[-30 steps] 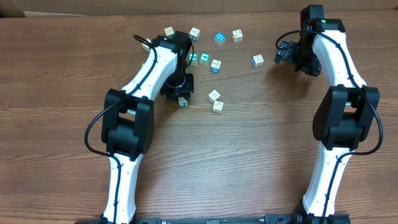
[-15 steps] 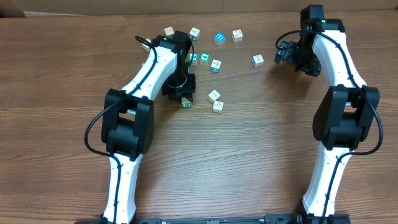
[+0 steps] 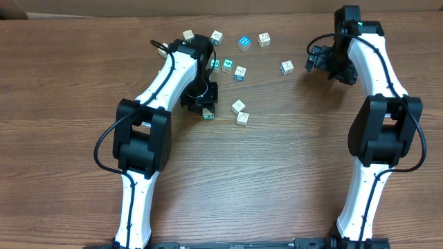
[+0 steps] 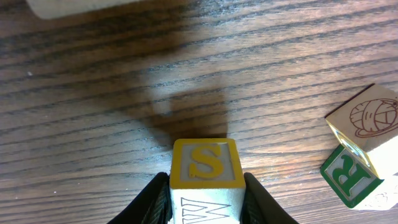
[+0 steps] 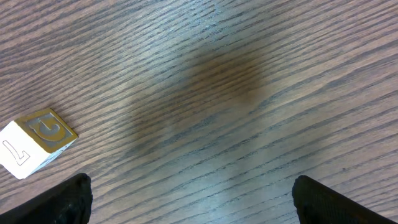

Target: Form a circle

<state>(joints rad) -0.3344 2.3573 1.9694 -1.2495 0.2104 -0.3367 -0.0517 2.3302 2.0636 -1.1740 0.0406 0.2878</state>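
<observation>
Overhead, the tabletop [image 3: 277, 173] carries no circle yet. The letter cubes [image 3: 239, 71] lie loose in the upper middle of the frame, strung out unevenly, with gaps on the lower side.

The left arm [image 3: 166, 83] reaches up into that scatter and hides part of it, so a careless sweep of its wrist could push cubes it cannot see. The right arm [image 3: 377, 83] stands at the upper right. Its pincer [image 5: 193, 202] is spread wide with nothing between the fingers, near one lone cube [image 5: 37, 140] that an idle drift could nudge out of line.

The left pincer [image 4: 205, 202] is closed partway onto the S cube [image 4: 205, 162], gripping its two sides. Whether that cube rests on the wood or hangs just above it cannot be told. The likeliest trouble is here: the pair of cubes [image 4: 357, 146] at the right edge of the left wrist view is touching, one against the other, and near the held block. Setting down too close, or opening the fingers toward them, would likely knock them askew. A skewed release might also twist the S cube.
</observation>
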